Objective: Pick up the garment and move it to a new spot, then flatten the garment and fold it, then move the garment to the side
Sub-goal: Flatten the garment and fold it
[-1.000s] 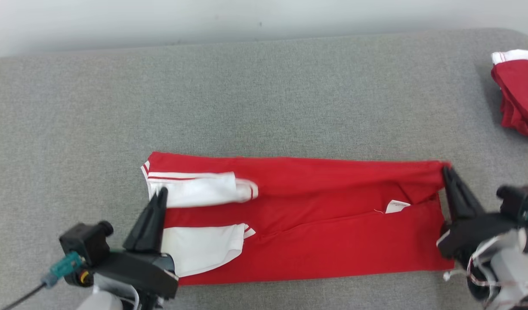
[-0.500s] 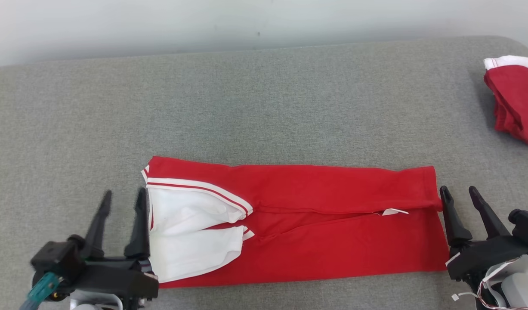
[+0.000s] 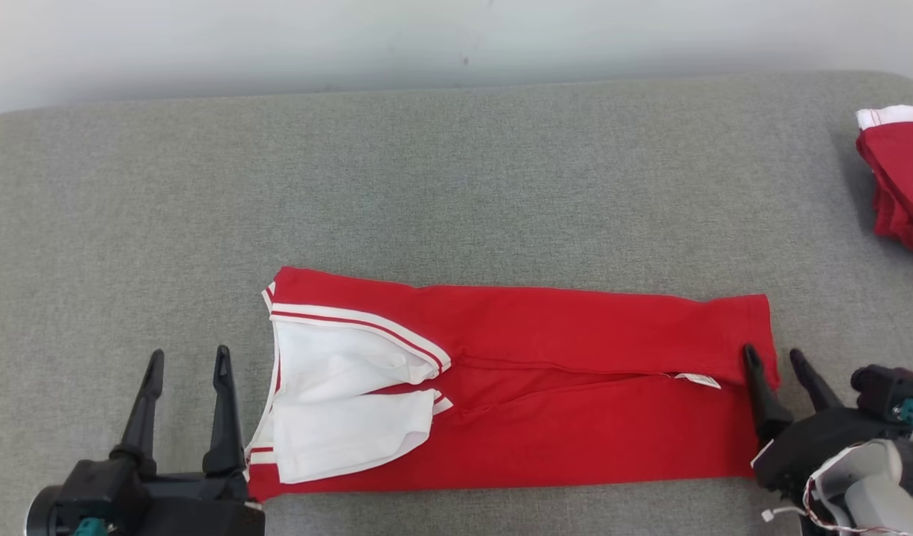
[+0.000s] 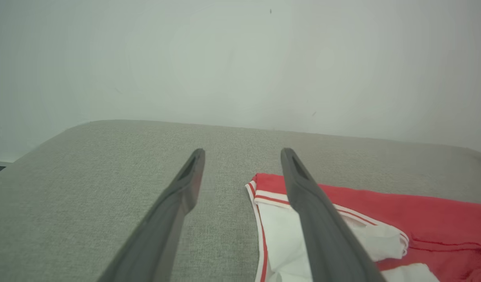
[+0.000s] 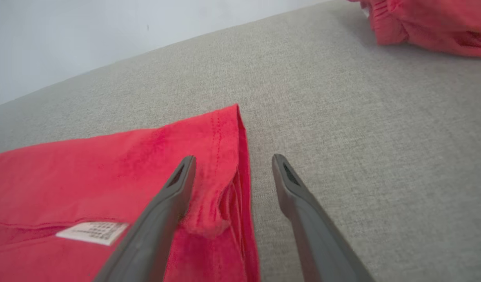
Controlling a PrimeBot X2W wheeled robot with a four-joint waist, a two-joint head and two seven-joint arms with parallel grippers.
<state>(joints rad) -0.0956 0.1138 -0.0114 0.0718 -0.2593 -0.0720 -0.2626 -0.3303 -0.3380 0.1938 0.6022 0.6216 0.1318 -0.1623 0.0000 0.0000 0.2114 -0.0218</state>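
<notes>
- Head view, nearest edge: the left gripper [image 3: 189, 351] and right gripper [image 3: 772, 351] were both pinched shut on the garment [image 3: 575, 372] a second ago. Each now has its fingers spread wide and holds nothing.
- Left gripper: it has drawn back from the white sleeves it pinched and now stands just beside the garment's left end, over the bare surface [image 3: 456, 186]. In the left wrist view one finger crosses the white cloth and the other crosses grey.
- Right gripper: in the right wrist view one finger lies over the right hem and the other over the grey surface. Contact cannot be told.
- Garment: the far edge, lifted taut a second ago, has dropped. It lies flat at mid-surface as a long red band folded lengthwise, with the label [image 3: 698, 380] near its right end.
- Farther: a second garment [image 3: 899, 179] lies bunched at the right edge, well apart from the first, and the wall [image 3: 426, 37] stands behind.
</notes>
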